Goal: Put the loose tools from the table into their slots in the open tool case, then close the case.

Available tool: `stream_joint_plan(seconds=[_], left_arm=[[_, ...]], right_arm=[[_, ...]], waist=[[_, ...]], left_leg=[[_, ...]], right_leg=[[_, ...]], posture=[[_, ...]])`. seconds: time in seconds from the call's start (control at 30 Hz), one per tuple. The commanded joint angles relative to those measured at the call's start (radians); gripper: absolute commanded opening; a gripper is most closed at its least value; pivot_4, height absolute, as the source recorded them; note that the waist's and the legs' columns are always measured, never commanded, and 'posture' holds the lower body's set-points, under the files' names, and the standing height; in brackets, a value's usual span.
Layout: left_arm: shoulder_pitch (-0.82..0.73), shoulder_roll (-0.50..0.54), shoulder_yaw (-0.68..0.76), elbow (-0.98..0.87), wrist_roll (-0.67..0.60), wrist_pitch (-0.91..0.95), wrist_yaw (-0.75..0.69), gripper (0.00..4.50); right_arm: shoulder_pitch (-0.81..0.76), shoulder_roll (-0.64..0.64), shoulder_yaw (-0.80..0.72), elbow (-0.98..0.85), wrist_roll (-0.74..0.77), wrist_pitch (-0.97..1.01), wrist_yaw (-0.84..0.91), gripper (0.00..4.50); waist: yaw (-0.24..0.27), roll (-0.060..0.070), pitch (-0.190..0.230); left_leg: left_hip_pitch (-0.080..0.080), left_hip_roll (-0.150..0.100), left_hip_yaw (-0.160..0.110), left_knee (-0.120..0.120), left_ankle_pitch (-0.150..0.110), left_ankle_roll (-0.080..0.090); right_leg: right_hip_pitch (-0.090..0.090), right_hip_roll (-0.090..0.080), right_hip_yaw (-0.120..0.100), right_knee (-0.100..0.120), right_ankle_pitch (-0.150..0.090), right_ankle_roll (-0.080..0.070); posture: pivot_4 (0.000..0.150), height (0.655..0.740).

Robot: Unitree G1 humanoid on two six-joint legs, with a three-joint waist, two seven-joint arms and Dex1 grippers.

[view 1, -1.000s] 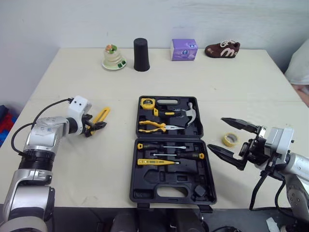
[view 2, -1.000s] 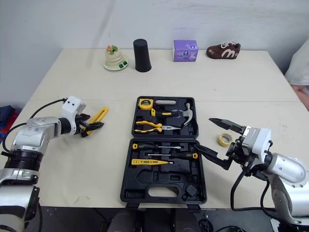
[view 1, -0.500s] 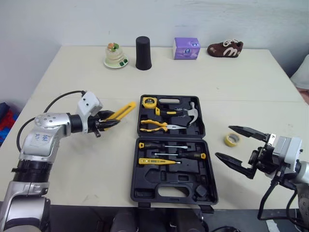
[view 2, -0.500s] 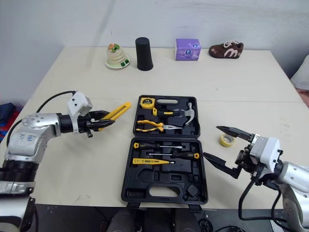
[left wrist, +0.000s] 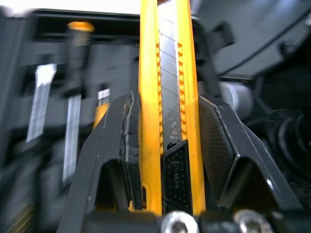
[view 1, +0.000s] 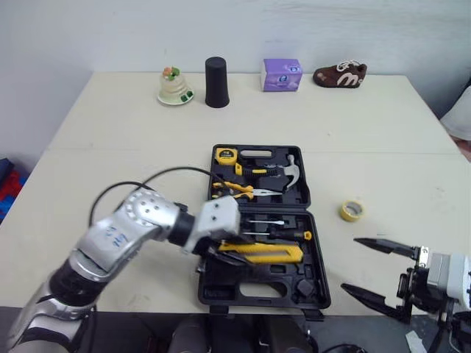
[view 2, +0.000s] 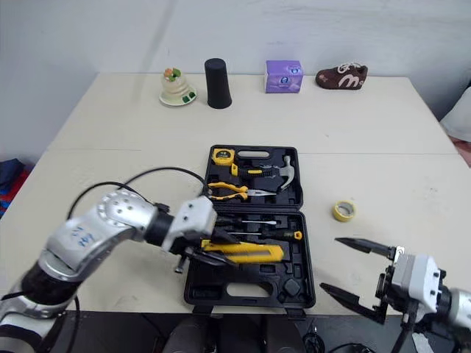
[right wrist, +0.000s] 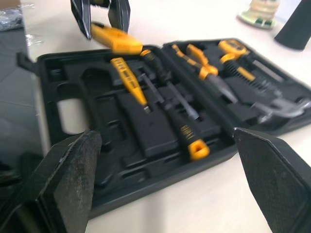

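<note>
Tool case point(view 1: 254, 287): black moulded plastic, open flat near front edge of beige table point(view 1: 110, 147); lid half on far side, base half on near side.
Utility knife point(view 1: 265, 253): yellow plastic body, segmented snap-off blade; held crosswise over near half of case, tip toward robot's right. Contact with tray: cannot tell.
Left gripper point(left wrist: 166, 102): clamped on knife, one black finger on each long narrow edge of the handle; reaching in over case's left edge.
Right gripper point(view 1: 352, 265): fingers spread wide, nothing between them; hovering off case's front right corner, well apart from knife.
Tape roll point(view 1: 352, 211): small, yellow, loose on table just right of case, beyond right gripper.
Far half slots: yellow tape measure point(view 1: 224, 155), steel claw hammer point(view 1: 287, 170), yellow-handled pliers point(view 1: 234, 191).
Near half slots: two black-and-yellow-handled screwdrivers point(view 1: 268, 222), side by side just beyond knife; yellow pen-shaped tester point(right wrist: 129, 80) below and beside knife, seen from right wrist.
Table back edge, left to right: small green-and-white ornament on dish point(view 1: 174, 87), black tapered cup point(view 1: 215, 83), purple box point(view 1: 281, 74), brown shoe point(view 1: 340, 75).
</note>
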Motion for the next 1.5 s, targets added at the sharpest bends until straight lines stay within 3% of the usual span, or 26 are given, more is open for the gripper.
stream_joint_plan(seconds=[0.03,0.17,0.37,0.63,0.7,0.83,1.07,1.17,1.37,1.4,1.5], left_arm=[[-0.02,-0.03,-0.044,-0.008,0.034,0.004,0.041,1.22],[-0.023,-0.04,-0.145,0.027,0.126,0.007,0.088,1.22],[-0.011,-0.037,-0.159,0.03,0.13,0.066,0.107,1.22],[0.021,-0.029,-0.197,0.052,0.183,0.007,0.107,1.22],[0.02,-0.03,-0.193,0.05,0.176,0.012,0.097,2.26],[0.012,-0.068,-0.139,0.06,0.154,-0.032,0.094,3.87],[0.032,-0.145,0.006,0.111,0.03,-0.181,0.002,3.87],[0.083,-0.151,0.038,0.173,0.022,-0.34,-0.086,3.07],[0.14,-0.198,0.001,0.297,0.097,-0.513,-0.114,0.24],[0.146,-0.204,-0.011,0.306,0.12,-0.529,-0.103,0.06],[0.155,-0.234,-0.027,0.318,0.15,-0.521,-0.061,0.06]], right_arm=[[0.04,0.006,-0.055,-0.053,0.012,0.001,0.0,4.5],[0.084,0.025,-0.083,-0.086,0.017,0.002,-0.011,4.5],[0.123,0.051,-0.094,-0.125,0.013,0.003,-0.029,4.5],[0.103,0.045,-0.086,-0.133,0.022,0.01,-0.054,4.5],[0.098,0.044,-0.08,-0.133,0.019,0.012,-0.059,4.5],[0.083,0.043,-0.068,-0.133,0.015,0.018,-0.067,4.5],[0.057,0.036,-0.063,-0.129,0.011,0.033,-0.076,4.5],[0.056,0.037,-0.071,-0.125,0.01,0.038,-0.078,4.5],[0.06,0.044,-0.072,-0.118,-0.003,0.037,-0.082,4.5],[0.063,0.044,-0.075,-0.122,-0.002,0.041,-0.086,4.5],[0.068,0.041,-0.089,-0.127,0.002,0.05,-0.091,4.5]], waist=[[-0.001,-0.001,0.0],[0.001,-0.001,0.0],[0.002,-0.001,0.001],[0.004,-0.001,0.0],[0.005,-0.001,0.0],[0.007,-0.001,0.0],[0.012,-0.001,0.0],[0.01,-0.001,0.0],[0.024,-0.001,0.0],[0.025,-0.001,0.0],[0.026,-0.001,0.0]], left_leg=[[0.0,0.0,0.0,0.0,0.0,0.0],[0.0,0.0,-0.001,0.0,0.0,0.0],[0.0,0.0,-0.001,0.0,-0.001,0.002],[0.0,0.0,-0.003,0.0,-0.002,0.004],[0.001,0.0,-0.003,0.0,-0.002,0.004],[0.0,0.0,-0.003,0.0,-0.002,0.004],[0.0,0.0,-0.003,0.0,-0.002,0.004],[0.0,0.0,-0.003,0.0,-0.002,0.004],[0.0,0.0,-0.004,0.001,-0.002,0.004],[0.0,0.0,-0.004,0.001,-0.002,0.005],[0.0,-0.001,-0.004,0.001,-0.003,0.007]], right_leg=[[0.0,0.0,0.0,0.0,0.0,0.0],[0.0,-0.001,0.0,0.0,0.0,0.0],[0.0,-0.002,0.0,0.0,0.0,-0.001],[0.001,-0.003,-0.002,-0.001,-0.001,-0.002],[0.002,-0.003,-0.002,-0.001,-0.001,-0.002],[0.002,-0.003,-0.002,-0.001,-0.001,-0.002],[0.002,-0.003,-0.003,0.0,-0.001,-0.002],[0.002,-0.002,-0.003,0.0,-0.001,-0.002],[0.002,-0.002,-0.004,0.0,-0.001,-0.002],[0.002,-0.002,-0.004,0.0,-0.001,-0.002],[0.003,-0.002,-0.004,-0.001,-0.001,-0.001]], posture=[[0.15,0.74],[0.15,0.74],[0.15,0.74],[0.15,0.74],[0.15,0.74],[0.15,0.74],[0.15,0.74],[0.15,0.74],[0.15,0.74],[0.15,0.74],[0.15,0.74]])
